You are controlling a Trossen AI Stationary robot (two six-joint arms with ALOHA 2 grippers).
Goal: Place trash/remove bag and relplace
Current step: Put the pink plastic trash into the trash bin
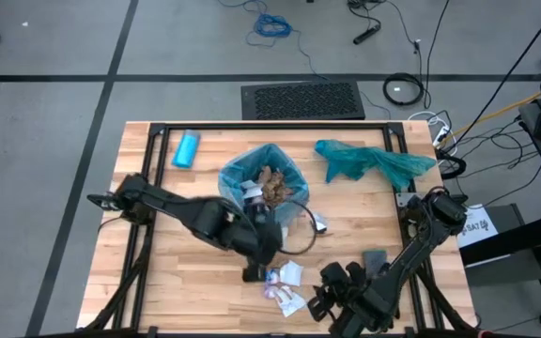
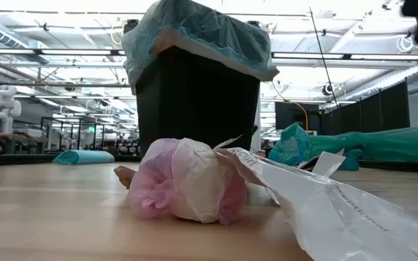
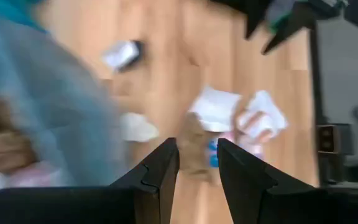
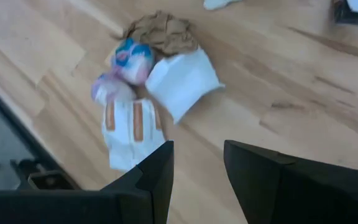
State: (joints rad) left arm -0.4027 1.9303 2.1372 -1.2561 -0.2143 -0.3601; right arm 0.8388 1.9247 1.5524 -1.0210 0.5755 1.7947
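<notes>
Pale blue bag (image 1: 236,172) lines the bin (image 1: 264,186) at table centre, brown paper wads already inside.

Going left to right: a blue roll of bags lies at ten o'clock; the left gripper (image 3: 197,163) hovers at six o'clock of the bin, fingers apart and empty, above the trash (image 1: 283,284) on the wood; the right gripper (image 4: 197,163), at five o'clock, is parted and empty too; a teal bag (image 1: 372,161) rests at two o'clock. The risk, I judge: scraps lie touching, so a pinch may lift one and scatter neighbours.
</notes>
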